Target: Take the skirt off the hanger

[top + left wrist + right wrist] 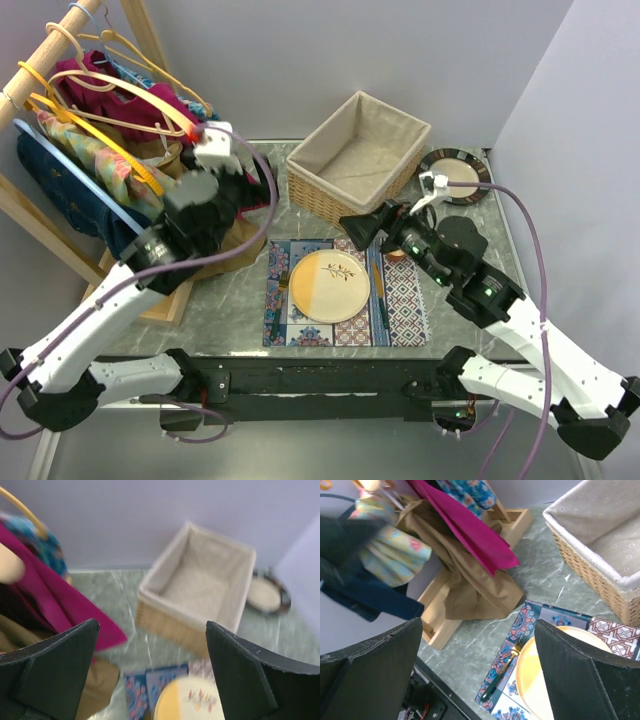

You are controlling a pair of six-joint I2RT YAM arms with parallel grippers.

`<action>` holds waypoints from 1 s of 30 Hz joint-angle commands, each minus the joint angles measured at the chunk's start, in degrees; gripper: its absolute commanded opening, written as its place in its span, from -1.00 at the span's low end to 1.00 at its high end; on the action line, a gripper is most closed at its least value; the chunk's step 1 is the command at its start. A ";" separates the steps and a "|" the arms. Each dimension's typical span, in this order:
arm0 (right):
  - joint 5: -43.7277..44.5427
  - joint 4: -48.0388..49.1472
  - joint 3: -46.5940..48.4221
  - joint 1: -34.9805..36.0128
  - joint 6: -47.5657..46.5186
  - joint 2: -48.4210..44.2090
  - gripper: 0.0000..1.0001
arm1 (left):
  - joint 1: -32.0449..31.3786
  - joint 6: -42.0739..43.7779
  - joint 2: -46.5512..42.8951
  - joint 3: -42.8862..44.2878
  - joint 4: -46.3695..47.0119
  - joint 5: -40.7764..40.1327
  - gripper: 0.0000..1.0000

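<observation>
Several garments hang from yellow and wooden hangers [110,105] on a wooden rail [50,45] at the far left. A magenta garment [470,530] drapes over a long tan one [470,585] whose hem reaches past the rack's base. Beside them hang a floral piece [90,155] and a dark blue one [60,195]. I cannot tell which is the skirt. My left gripper [250,185] hovers open just right of the tan cloth, with nothing between its jaws [152,625]. My right gripper [358,228] is open and empty above the placemat, pointing left toward the rack [479,622].
A lined wicker basket [300,190] stands at the back centre. A small dark-rimmed plate [455,175] lies to its right. A patterned placemat [285,320] carries a yellow plate [330,285] and a fork [505,665]. The rack's wooden base [440,625] sits on the table's left.
</observation>
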 commanded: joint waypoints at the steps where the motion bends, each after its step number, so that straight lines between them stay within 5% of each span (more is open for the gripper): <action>1: -3.63 5.13 -3.31 -0.06 -0.39 -4.04 1.00 | 0.25 0.31 5.61 13.30 -1.50 -11.21 0.85; 9: -19.90 7.42 -5.24 0.02 -2.15 -6.94 0.98 | 2.53 8.92 20.01 27.29 5.88 -25.18 0.47; 15: -21.67 6.73 -5.95 0.11 -3.37 -10.28 0.96 | 8.33 5.75 31.89 43.11 -1.94 -27.46 0.39; 20: -21.58 5.93 -6.21 0.11 -4.96 -13.00 0.96 | 10.09 17.68 38.32 46.48 7.79 -38.35 0.41; 30: -22.02 5.23 -5.69 0.11 -4.52 -12.39 0.96 | 14.22 25.28 45.35 46.65 13.19 -41.37 0.34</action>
